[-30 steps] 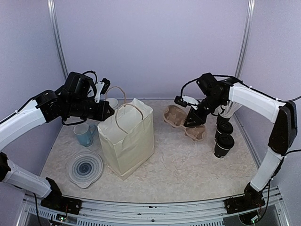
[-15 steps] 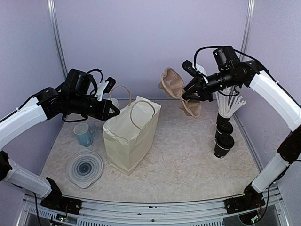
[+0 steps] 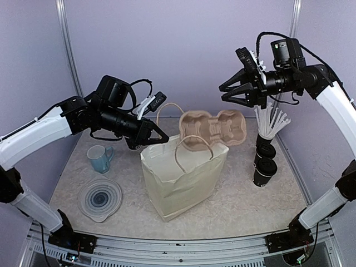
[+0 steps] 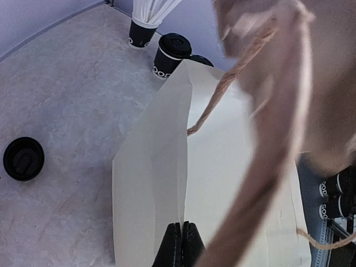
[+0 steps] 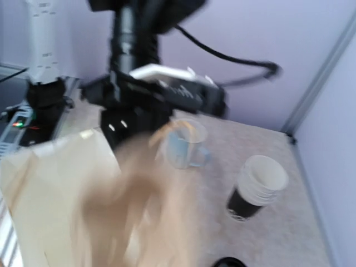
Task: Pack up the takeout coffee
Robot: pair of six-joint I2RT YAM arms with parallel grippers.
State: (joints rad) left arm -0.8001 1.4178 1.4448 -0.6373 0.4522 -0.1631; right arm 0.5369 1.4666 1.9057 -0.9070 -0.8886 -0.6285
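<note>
I am looking into a booth where plain lilac walls are closing in on three sides, with metal posts running up the back corners. Soft, even light is washing over everything, leaving only faint shadows. A pale, marbled table is filling the booth, a metal rail edging its near side.

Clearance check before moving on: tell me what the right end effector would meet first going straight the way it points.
Probably the left end effector, shut on the paper bag: the open right end effector points left and slightly down toward it, over the carrier tray. Depth is unclear.
</note>
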